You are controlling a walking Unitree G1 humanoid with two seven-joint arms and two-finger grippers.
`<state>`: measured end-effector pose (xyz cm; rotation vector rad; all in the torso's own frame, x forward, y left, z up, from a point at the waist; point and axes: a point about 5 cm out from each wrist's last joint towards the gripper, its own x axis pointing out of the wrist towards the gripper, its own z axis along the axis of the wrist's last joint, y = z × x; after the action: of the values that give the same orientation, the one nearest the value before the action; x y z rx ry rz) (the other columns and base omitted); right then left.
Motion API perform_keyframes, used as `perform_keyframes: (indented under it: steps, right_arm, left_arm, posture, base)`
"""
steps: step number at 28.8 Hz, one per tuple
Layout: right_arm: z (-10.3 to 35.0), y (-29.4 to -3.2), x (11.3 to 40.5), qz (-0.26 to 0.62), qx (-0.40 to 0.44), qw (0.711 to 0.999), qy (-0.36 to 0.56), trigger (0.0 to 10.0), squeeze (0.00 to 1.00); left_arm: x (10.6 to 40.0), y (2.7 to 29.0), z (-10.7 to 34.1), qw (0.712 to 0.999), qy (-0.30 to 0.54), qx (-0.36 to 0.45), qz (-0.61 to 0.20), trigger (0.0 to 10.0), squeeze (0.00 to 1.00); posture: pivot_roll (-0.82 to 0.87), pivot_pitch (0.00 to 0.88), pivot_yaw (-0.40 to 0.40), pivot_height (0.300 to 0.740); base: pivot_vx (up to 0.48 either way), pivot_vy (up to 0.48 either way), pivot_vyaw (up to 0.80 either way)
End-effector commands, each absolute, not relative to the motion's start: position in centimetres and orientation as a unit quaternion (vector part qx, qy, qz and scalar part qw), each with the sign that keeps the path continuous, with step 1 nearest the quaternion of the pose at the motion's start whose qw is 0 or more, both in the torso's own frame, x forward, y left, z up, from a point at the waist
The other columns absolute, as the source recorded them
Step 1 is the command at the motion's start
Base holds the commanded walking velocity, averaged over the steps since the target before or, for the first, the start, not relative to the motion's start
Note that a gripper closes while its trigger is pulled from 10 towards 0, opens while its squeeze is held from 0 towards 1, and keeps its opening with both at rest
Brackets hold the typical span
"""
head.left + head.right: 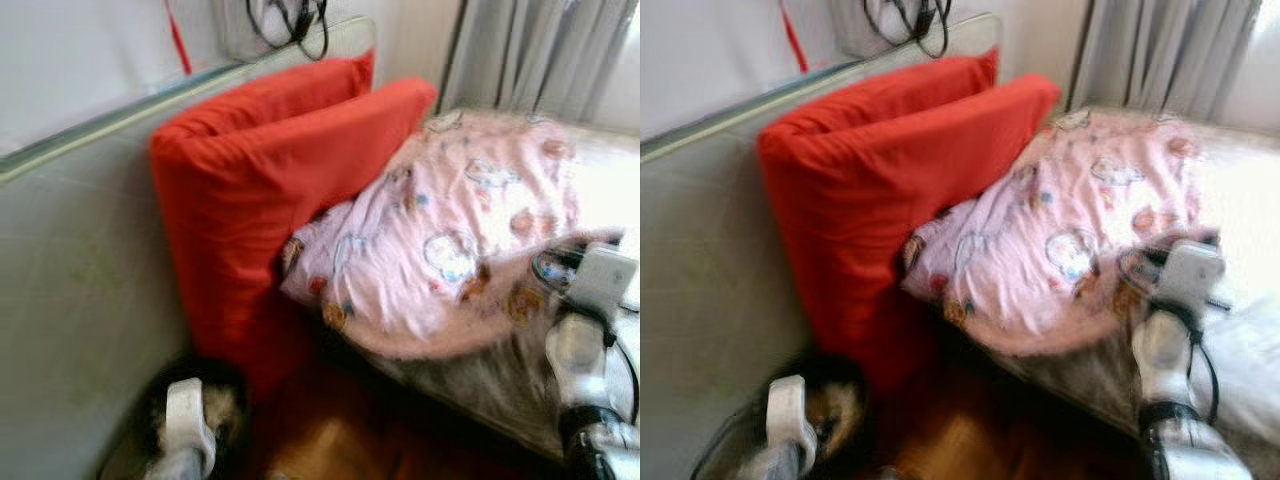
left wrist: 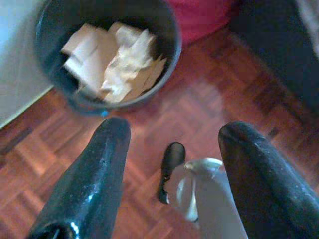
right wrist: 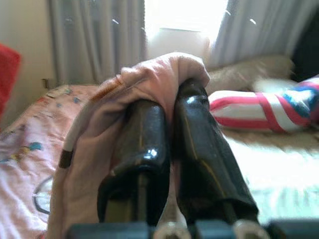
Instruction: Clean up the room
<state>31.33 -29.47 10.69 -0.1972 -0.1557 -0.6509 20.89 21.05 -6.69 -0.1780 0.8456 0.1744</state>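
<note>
The right gripper (image 3: 167,107) pinches the pink blanket (image 1: 440,240) at the bed's (image 3: 279,159) near edge, so bed tidying is in progress, not finished. The left gripper (image 2: 172,137), jaws spread & empty, hangs near the bin (image 2: 169,30) w/ paper inside.

pillows (image 1: 270,190) left of blanket (image 1: 450,230) | bin (image 2: 107,50) on floor (image 2: 209,104) — seemingly beside bed

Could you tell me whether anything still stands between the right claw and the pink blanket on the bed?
Nothing does: the right claw is already shut on a fold of the pink blanket, which drapes over its fingers. The left claw hangs open over the wooden floor near the bin.
</note>
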Motion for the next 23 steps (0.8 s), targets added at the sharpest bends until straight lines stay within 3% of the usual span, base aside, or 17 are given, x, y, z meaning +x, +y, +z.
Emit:
perform_keyframes:
  steps: [1,12,23]
  right_arm:
    - [10.9,-29.8,31.4,-0.335,-0.098,0.934,-0.07,10.0,0.0]
    - [7.7,-31.6,29.2,-0.408,-0.05,0.911,0.022,10.0,0.0]
    - [0.5,-32.1,23.1,-0.428,-0.041,0.882,0.195,10.0,0.0]
  left_arm:
    - [21.9,21.3,-6.0,0.911,0.398,-0.076,0.08,10.0,0.0]
    - [21.9,21.3,-6.0,0.911,0.399,-0.075,0.079,10.0,0.0]
    - [21.9,21.3,-6.0,0.911,0.399,-0.074,0.078,10.0,0.0]
  posture:
    - [0.09,0.0,0.038,0.74]
    - [0.09,0.0,0.039,0.74]
    - [0.08,0.0,0.039,0.74]
  base:
    - [0.0,0.0,0.0]
    - [0.0,0.0,0.0]
    - [0.0,0.0,0.0]
